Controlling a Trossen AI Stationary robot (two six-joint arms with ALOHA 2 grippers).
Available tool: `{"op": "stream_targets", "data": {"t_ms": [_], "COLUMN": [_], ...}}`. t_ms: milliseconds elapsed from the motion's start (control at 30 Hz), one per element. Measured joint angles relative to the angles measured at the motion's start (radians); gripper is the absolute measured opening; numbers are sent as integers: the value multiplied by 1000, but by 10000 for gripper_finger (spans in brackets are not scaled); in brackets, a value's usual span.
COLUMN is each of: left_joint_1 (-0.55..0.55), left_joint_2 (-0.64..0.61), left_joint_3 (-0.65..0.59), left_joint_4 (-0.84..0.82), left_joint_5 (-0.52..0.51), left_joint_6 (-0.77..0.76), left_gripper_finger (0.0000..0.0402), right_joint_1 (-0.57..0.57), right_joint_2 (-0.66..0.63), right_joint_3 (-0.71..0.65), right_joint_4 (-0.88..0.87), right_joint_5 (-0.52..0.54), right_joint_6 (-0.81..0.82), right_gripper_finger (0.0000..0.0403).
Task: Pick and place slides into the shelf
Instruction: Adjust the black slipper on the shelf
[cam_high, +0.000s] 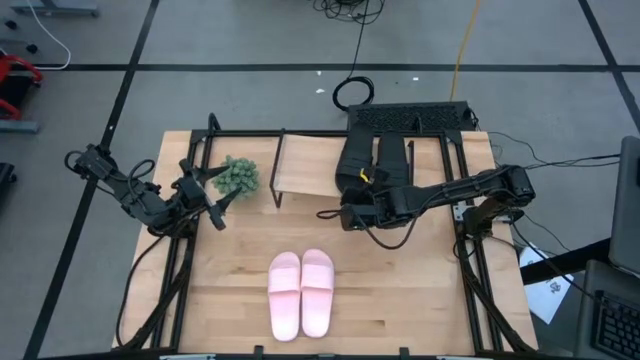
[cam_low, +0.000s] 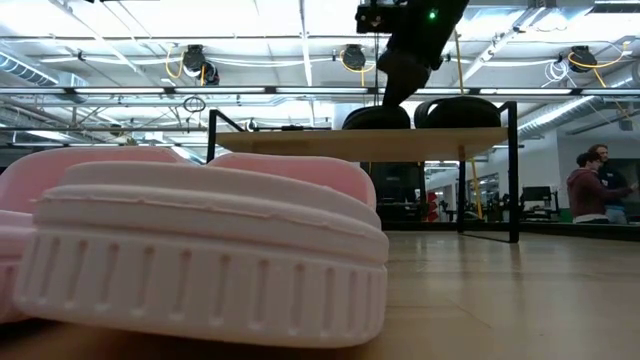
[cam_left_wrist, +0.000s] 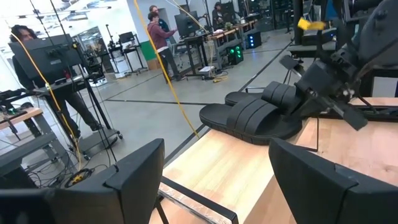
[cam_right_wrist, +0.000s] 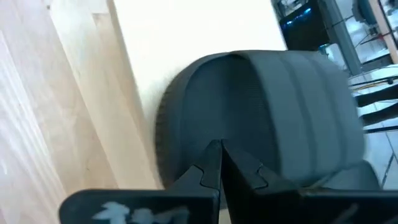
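Two black slides (cam_high: 358, 160) (cam_high: 392, 160) lie side by side on the shelf's light wood top board (cam_high: 305, 165), at its right half. My right gripper (cam_high: 345, 208) is shut and slants down at the near end of the left black slide (cam_right_wrist: 273, 106). The pink pair (cam_high: 301, 292) lies sole down on the table near its front edge, and fills the low view's foreground (cam_low: 200, 250). My left gripper (cam_high: 210, 195) is open at the table's left, level, with nothing between its fingers (cam_left_wrist: 227, 180). My right gripper's shut fingertips (cam_right_wrist: 214, 149) stand against the near end of the left black slide, by the edge of its ribbed strap (cam_right_wrist: 249, 93), slanting down from the table's right. Whether they touch it I cannot tell. The slide lies flat on the shelf's board.
A small green plant (cam_high: 238, 176) stands just left of the shelf, close to my left gripper. A black device (cam_high: 410, 117) sits at the table's far edge behind the shelf. Black frame rails run along both table sides. Bare wood lies around the pink pair. People stand in the room beyond.
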Motion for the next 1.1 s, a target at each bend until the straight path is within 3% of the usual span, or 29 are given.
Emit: {"op": "stream_targets", "data": {"t_ms": [300, 600, 733, 1100], "left_joint_1": [0, 0, 0, 0], "left_joint_2": [0, 0, 0, 0], "left_joint_3": [0, 0, 0, 0], "left_joint_4": [-22, -21, -21, -21], "left_joint_5": [0, 0, 0, 0], "left_joint_6": [-1, -7, -8, -6], "left_gripper_finger": [294, 294, 294, 294], "right_joint_1": [45, 52, 53, 54], "right_joint_2": [-82, -90, -90, -90], "right_joint_3": [0, 0, 0, 0], "right_joint_4": [-5, -10, -12, 1], "right_joint_5": [-1, -143, -153, -155], "right_joint_6": [33, 90, 85, 82], "right_gripper_finger": [10, 86, 113, 104]}}
